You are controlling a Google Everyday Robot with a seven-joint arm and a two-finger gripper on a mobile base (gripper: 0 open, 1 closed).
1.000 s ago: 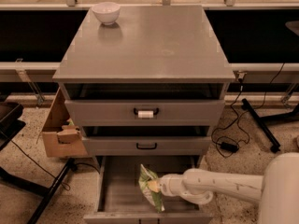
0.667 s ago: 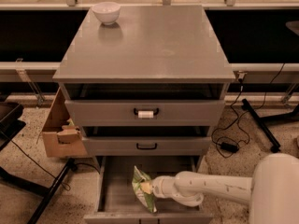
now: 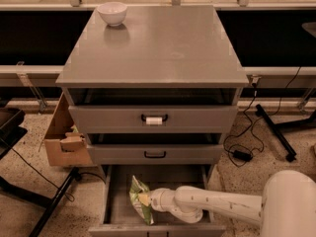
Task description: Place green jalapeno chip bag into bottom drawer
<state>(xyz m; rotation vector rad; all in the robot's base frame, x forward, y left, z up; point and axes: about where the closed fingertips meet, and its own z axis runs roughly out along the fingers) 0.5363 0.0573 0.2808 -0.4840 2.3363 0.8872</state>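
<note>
The green jalapeno chip bag, green and white foil, stands on edge inside the open bottom drawer, toward its left half. My gripper reaches into the drawer from the right at the end of the white arm. It is shut on the bag's right side and holds it just above the drawer's grey floor. The bag hides most of the fingers.
The two upper drawers with black handles are pulled slightly out above the arm. A white bowl sits on the cabinet top at the back left. A cardboard box stands left of the cabinet. Cables lie on the floor to the right.
My gripper has carried the chip bag leftward inside the bottom drawer, and the arm reaches further in.
</note>
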